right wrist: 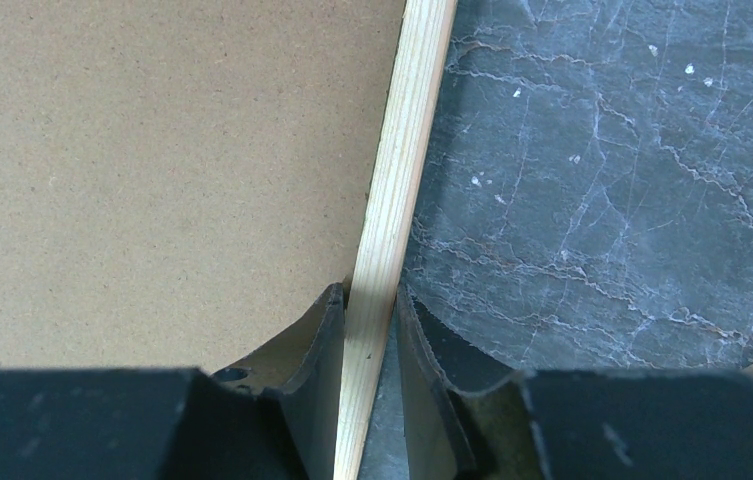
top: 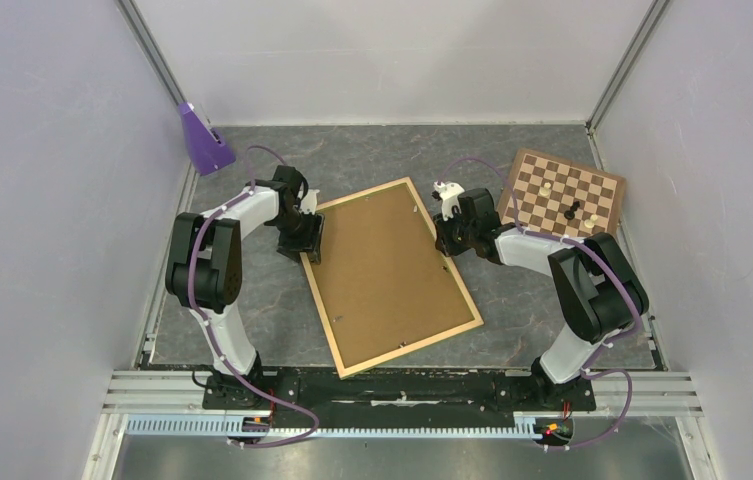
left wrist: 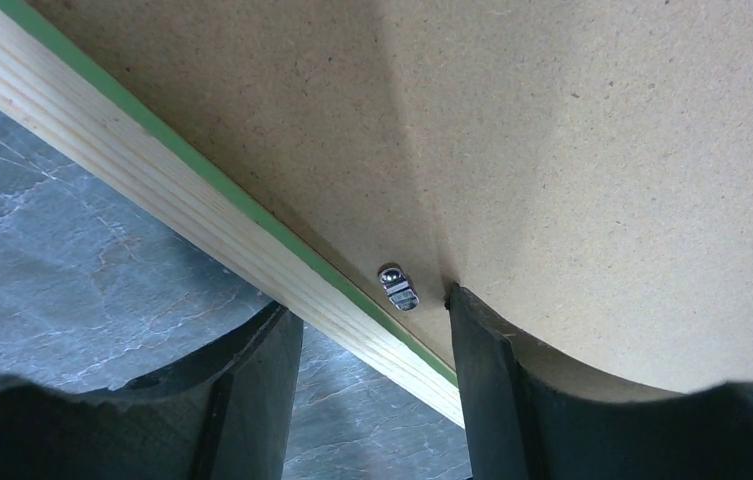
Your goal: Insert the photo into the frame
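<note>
Right pincer (right wrist: 370,345) clamped the frame (right wrist: 392,200) rail between its fingers; left pincer (left wrist: 377,365) straddled the opposite rail, jaws apart, not gripping. Frame lay back-up mid-counter (top: 392,155), brown panel (top: 387,270) inside.

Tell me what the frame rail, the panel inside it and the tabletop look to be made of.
Frame: looks like pale bare softwood, straight grain lines showing, with a green-painted edge in the left wrist view. Backing panel: apparently brown hardboard, matte, finely speckled fibre. Tabletop: dark grey, pale-veined, marble-like; whether stone or a printed sheet is unclear.
</note>
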`<state>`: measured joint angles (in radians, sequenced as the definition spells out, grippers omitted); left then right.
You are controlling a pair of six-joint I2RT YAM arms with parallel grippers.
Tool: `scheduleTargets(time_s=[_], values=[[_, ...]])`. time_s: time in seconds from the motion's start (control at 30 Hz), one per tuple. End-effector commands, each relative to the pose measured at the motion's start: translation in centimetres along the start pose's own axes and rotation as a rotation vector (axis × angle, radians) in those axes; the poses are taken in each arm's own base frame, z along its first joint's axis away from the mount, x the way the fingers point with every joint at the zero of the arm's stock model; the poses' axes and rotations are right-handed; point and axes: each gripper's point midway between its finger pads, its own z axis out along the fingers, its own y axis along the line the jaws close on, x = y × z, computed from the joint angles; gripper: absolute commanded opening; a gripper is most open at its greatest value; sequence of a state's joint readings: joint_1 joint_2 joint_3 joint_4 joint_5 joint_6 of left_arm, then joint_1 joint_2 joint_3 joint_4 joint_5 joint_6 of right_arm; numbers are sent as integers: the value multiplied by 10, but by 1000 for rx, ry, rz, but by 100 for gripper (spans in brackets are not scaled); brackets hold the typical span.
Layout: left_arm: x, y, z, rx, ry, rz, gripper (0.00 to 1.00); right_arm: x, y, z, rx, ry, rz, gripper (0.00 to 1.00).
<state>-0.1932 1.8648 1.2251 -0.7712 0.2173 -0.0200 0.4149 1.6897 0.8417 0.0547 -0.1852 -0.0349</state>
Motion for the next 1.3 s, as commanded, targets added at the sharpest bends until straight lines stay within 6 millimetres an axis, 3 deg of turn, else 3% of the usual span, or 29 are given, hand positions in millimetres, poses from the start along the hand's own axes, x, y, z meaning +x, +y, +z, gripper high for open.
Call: scheduleTargets(time_s=[0.0,0.47,1.07,1.27], values=[[7,-2,-1,-3,20,54,60,0,3,9,-16,4,-3,26],[0,5,2,-41,7,58,44,3,2,9,-21,8,0,26],[-17,13,-9,-80,-45,89,2,8,3,11,-34,19,7,26],[-26,15,-18,-99,-73,121,2,8,3,11,-34,18,7,25]])
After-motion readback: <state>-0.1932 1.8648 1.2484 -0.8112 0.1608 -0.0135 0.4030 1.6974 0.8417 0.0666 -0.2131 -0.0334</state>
